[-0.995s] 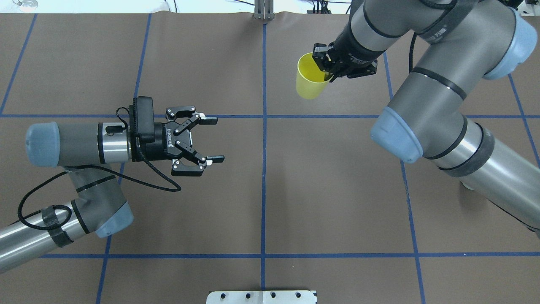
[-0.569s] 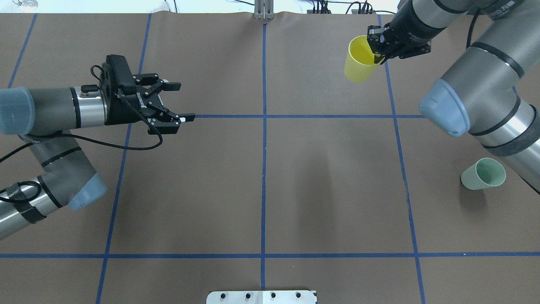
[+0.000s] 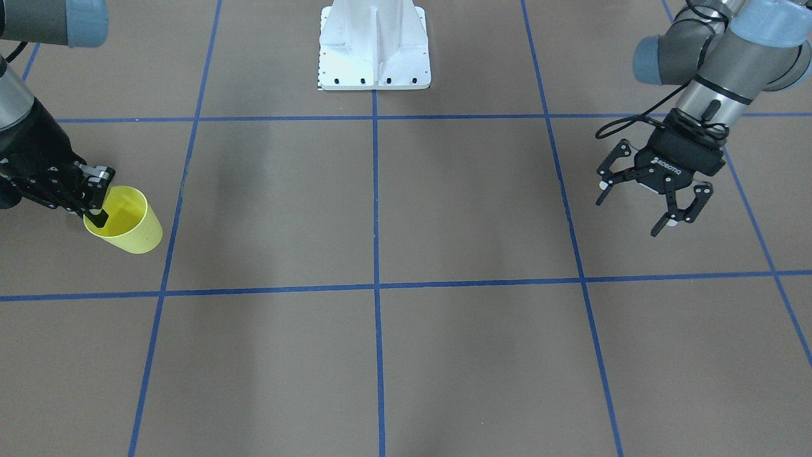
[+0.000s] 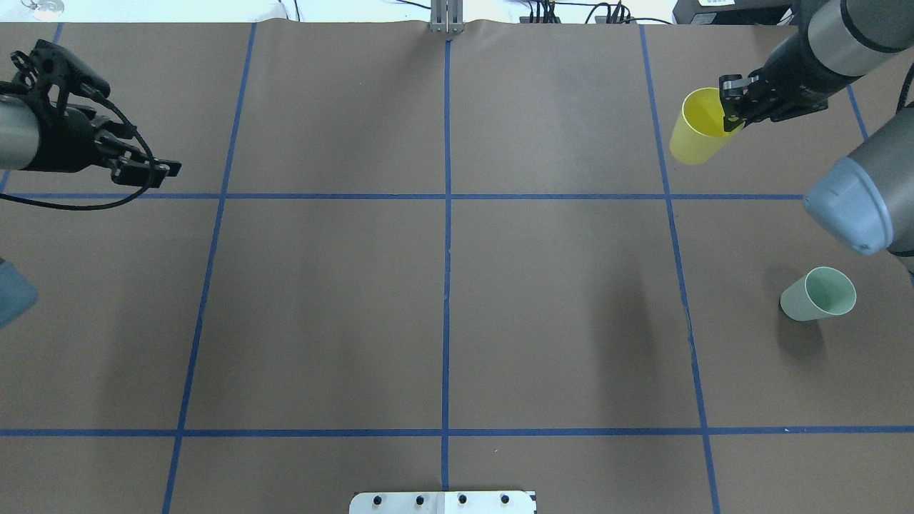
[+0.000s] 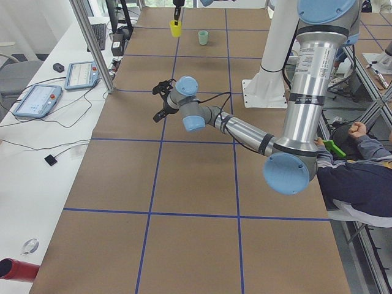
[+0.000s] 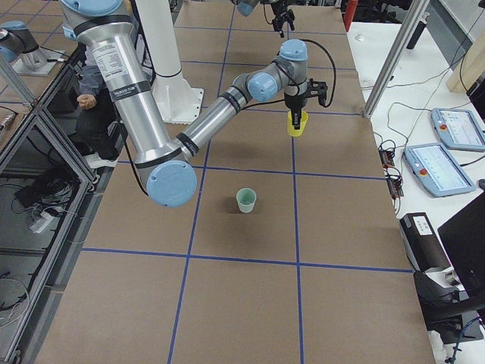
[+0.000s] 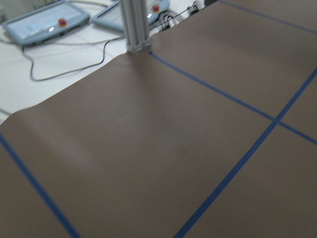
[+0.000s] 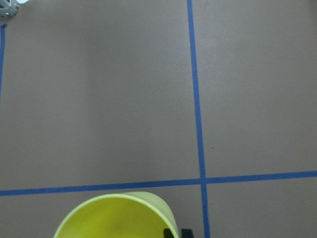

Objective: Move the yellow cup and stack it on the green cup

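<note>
**A:** Item one: yellow cup (image 4: pixel 698 134). Location?

**B:** Far right part of the table (image 4: pixel 443 321). It hangs tilted from the right gripper (image 4: pixel 732 118), mouth up. One finger is inside the rim and one outside, clamped on the wall. The base clears the table.

**A:** Handling?

**B:** Judged light: thin, smooth plastic, fairly stiff but likely to flex under a hard pinch. The rim is the sensible hold, with moderate force. It is tapered, so it should nest readily if levelled and lowered straight.

**A:** Item two: green cup (image 4: pixel 818 294).

**B:** Upright, mouth open, on the same side but nearer the robot. It stands well apart from the yellow cup.

**A:** Item three: left gripper (image 3: pixel 634 209).

**B:** Spread wide, holding nothing, over the opposite side of the table.
</note>
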